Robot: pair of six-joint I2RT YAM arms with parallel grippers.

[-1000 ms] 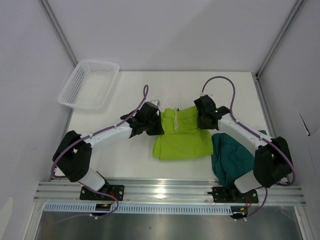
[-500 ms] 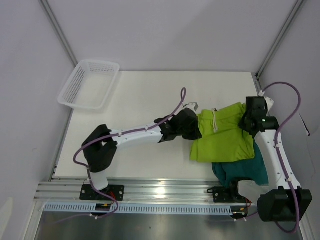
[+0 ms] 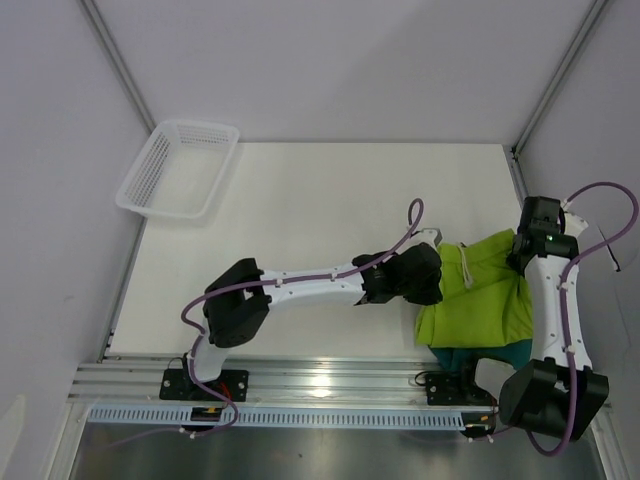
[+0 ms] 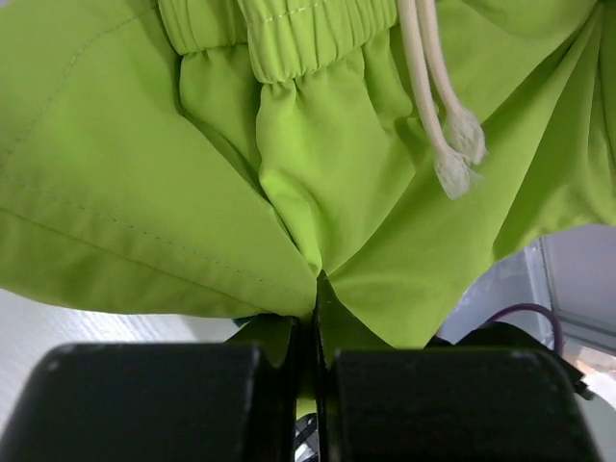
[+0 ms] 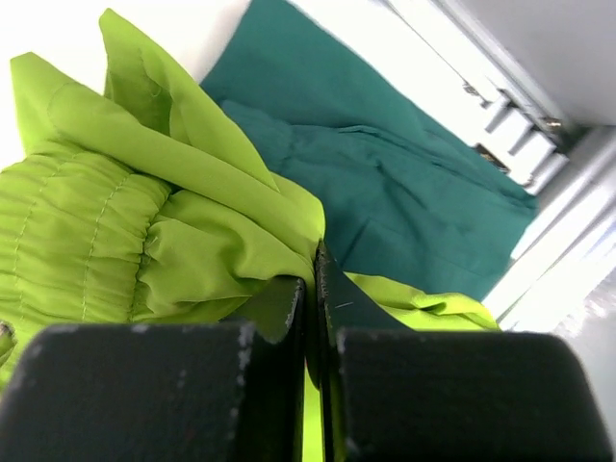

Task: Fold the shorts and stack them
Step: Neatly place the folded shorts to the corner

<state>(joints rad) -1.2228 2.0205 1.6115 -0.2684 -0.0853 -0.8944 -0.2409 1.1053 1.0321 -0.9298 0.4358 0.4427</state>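
- While both black two-finger grippers are pinched tight on it, the bright lime yellow-green fabric shorts [image 3: 478, 300] sag slack between them. The left gripper [image 4: 318, 289] is clamped on a fold of cloth a little below the gathered elastic waistband [image 4: 318, 34]. The right gripper [image 5: 313, 269] is clamped on a bunched edge of the same pair.
- Beneath and beyond the right gripper's tips lie the dark teal green fabric shorts [image 5: 404, 192], spread on the white table [image 3: 300, 200]. The lime pair overlaps them from above; whether the two cloths touch cannot be told.
- Handling, as a judgement: the lime cloth is light, thin and limp. It pleats deeply at each pinch and holds no shape of its own, so it probably slides easily over the teal cloth.
- A pale cord drawstring [image 4: 438, 106] dangles free just ahead of the left gripper's tips and could trail out of a fold.
- Where to hold, as a judgement: the thick waistband and the stitched hem, at corners well apart, so that tension between the grippers keeps the panel flat. A mid-panel pinch only gathers cloth.
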